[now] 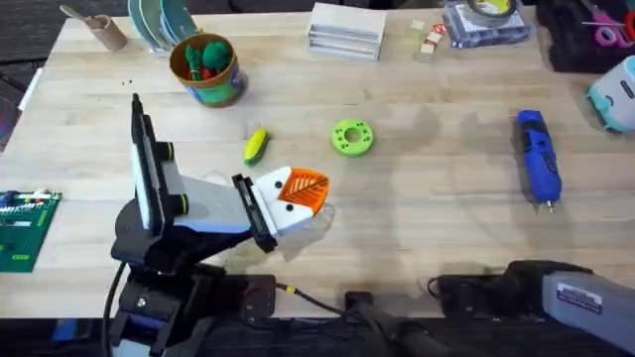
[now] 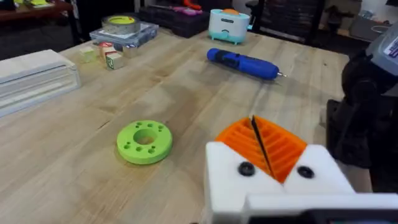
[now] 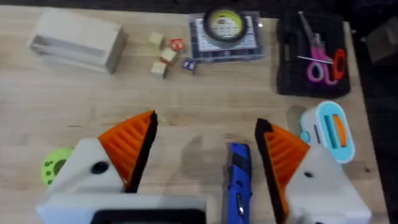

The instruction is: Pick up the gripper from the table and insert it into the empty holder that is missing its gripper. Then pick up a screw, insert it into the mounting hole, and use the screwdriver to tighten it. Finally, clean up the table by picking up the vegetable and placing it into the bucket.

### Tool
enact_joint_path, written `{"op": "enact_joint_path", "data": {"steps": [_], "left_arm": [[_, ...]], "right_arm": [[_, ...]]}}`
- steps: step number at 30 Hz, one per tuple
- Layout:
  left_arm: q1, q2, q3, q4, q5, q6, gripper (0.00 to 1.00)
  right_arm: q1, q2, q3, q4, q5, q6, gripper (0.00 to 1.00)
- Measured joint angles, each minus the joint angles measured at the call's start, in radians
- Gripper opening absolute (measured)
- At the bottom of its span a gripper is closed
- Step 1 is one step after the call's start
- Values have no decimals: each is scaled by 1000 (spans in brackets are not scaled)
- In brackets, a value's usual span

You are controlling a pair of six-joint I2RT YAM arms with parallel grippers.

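The yellow vegetable (image 1: 256,145) with its green end lies on the table (image 1: 427,218), just beyond my left gripper (image 1: 316,188). That gripper is shut, its orange pads (image 2: 280,146) pressed together and nothing seen between them. The bucket (image 1: 206,67) stands at the back left with green and red toys inside. On the right side lies the blue screwdriver (image 1: 538,157) (image 2: 242,62). My right gripper (image 3: 205,121) hangs open above the screwdriver (image 3: 236,180), clear of it. The loose gripper, the holder and the screw are out of view.
A flat green ring (image 1: 351,137) (image 2: 144,141) lies right of the vegetable. Along the back edge are a wooden cup (image 1: 99,28), plates (image 1: 159,20), a white box (image 1: 345,28), small blocks (image 1: 430,40), a tape case (image 1: 486,20) and a black scissors tray (image 3: 317,53). A circuit board (image 1: 25,228) sits at the left edge.
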Motion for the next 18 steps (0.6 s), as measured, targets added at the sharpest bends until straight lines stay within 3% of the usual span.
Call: {"op": "enact_joint_path", "data": {"steps": [12,18], "left_arm": [[0,0,0,0,-3,0,4],[0,0,0,0,-4,0,4]], "right_arm": [[-200,19,0,48,0,-2,993],[-290,68,0,43,-68,-2,994]]}}
